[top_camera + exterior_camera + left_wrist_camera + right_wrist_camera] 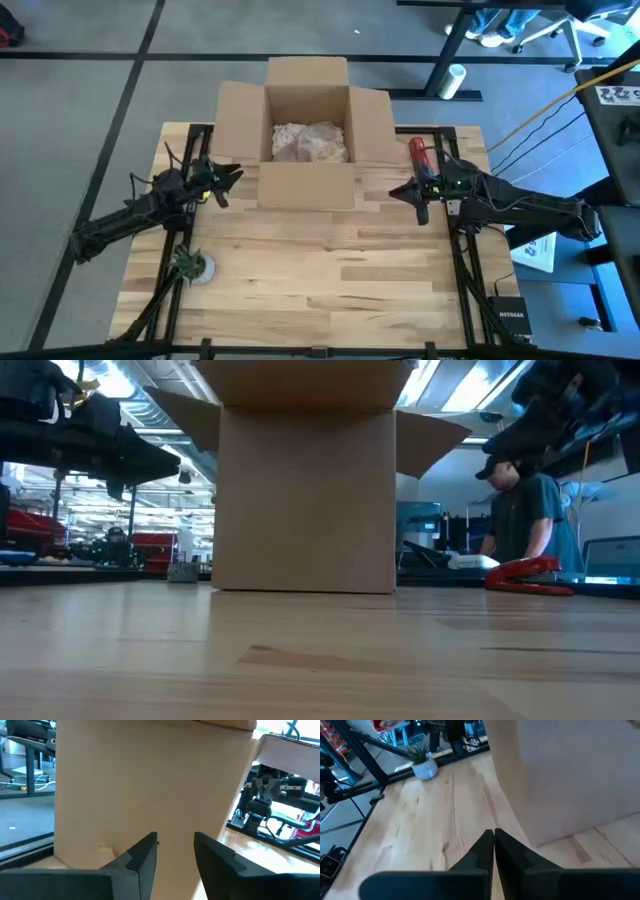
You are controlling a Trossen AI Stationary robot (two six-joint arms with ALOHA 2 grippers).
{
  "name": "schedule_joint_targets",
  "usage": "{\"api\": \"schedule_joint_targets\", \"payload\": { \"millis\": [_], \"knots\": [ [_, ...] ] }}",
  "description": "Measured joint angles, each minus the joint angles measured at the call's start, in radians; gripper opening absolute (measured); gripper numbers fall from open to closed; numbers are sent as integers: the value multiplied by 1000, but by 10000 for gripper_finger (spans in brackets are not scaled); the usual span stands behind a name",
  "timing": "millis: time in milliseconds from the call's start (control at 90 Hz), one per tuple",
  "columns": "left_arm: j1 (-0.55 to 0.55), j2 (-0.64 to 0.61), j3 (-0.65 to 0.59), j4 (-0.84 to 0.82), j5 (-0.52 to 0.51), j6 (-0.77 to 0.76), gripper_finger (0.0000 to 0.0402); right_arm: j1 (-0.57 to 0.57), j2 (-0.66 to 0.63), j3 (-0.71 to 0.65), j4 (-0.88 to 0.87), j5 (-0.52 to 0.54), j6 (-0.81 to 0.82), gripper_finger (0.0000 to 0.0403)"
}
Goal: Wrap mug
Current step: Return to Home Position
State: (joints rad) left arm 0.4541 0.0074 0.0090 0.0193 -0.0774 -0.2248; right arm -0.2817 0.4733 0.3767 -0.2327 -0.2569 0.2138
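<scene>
No mug shows in any view. An open cardboard box (305,135) stands at the table's far middle, its flaps spread out. A crumpled whitish paper bundle (310,140) lies inside it. My left gripper (232,178) hovers open just left of the box, its fingers (145,857) pointing at the box's side wall (150,785). On the other side of the box, my right gripper (395,193) is shut, holds nothing, and hangs above the table; its wrist view looks past the box's corner (560,795).
A red stapler-like tool (418,152) lies right of the box, by the right arm. Near the table's left front stands a small potted plant (190,265). A person (525,510) stands beyond the far right edge. Bare wood (330,270) spreads in front of the box.
</scene>
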Motion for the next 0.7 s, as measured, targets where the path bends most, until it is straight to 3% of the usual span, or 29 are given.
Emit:
{"api": "schedule_joint_targets", "payload": {
  "millis": [322,700],
  "knots": [
    [0,0,0,2,-13,15,9,0,-68,0,-12,-7,-17,0],
    [0,0,0,2,-13,4,0,0,-368,-182,34,55,45,0]
  ]
}}
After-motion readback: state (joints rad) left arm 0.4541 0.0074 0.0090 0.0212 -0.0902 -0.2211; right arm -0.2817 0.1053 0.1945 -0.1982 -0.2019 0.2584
